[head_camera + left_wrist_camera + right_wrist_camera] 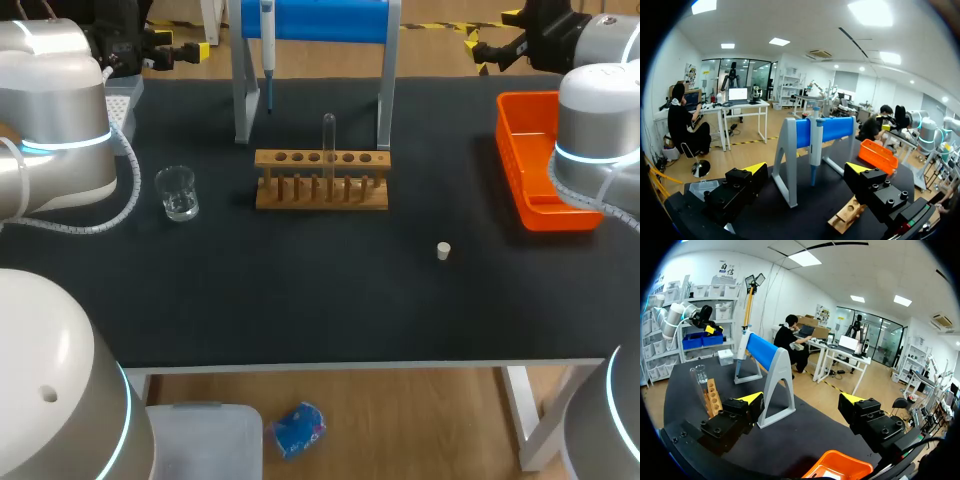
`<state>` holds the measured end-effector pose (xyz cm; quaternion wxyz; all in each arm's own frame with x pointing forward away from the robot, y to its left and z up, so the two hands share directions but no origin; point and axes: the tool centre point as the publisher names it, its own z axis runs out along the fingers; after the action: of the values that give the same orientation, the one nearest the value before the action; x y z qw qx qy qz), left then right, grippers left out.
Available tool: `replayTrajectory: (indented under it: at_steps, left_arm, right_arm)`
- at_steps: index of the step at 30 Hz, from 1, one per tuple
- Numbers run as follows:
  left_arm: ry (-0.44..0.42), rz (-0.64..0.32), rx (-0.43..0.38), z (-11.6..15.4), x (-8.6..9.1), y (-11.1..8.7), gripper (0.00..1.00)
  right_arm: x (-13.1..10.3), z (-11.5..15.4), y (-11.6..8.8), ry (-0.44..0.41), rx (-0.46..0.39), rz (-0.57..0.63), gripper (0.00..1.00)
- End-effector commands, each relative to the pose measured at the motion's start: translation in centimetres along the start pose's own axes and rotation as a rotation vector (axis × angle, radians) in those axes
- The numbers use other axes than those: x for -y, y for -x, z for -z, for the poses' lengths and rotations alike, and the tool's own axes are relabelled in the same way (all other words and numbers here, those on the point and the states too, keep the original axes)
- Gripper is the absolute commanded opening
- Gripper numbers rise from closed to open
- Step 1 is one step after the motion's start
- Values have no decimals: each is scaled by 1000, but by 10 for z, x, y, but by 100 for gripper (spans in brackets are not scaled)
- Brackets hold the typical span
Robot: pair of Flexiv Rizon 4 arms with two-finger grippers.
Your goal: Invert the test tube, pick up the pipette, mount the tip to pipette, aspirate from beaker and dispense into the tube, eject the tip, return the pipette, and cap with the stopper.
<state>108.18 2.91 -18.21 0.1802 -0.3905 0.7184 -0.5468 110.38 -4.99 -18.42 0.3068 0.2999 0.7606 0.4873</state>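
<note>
Our left gripper (806, 169) hangs at the table's far left, fingers spread wide and empty, facing the pipette (814, 145) on the blue stand (832, 129). Our right gripper (802, 400), also agape and holding nothing, is at the far right near the orange tray (535, 160). The test tube (328, 135) stands in the wooden rack (322, 180). The beaker (177, 193) sits left of the rack, and the stopper (443, 251) lies nearer, to the right.

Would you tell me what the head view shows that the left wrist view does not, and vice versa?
Only the head view: the beaker, the stopper and the test tube standing in the rack. Only the left wrist view: the gap of the open left claw, nothing in it. Both: the pipette hanging on its stand, the rack and the orange bin.
</note>
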Motion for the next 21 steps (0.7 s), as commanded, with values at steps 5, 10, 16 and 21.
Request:
replayTrajectory:
  at_steps: [5, 10, 16, 21]
  left_arm:
    - [2, 1, -6, 0, 1, 1, 100]
    - [2, 1, -6, 0, 1, 1, 100]
    - [-43, -106, -110, 27, 5, -24, 100]
    - [-7, -178, -198, 50, -7, -51, 100]
  right_arm:
    - [0, 0, 0, -1, -1, 0, 100]
    - [0, 0, 0, -1, -1, 0, 100]
    - [-15, 25, -19, 66, -108, 30, 100]
    - [-22, 55, -47, 118, -237, 40, 100]
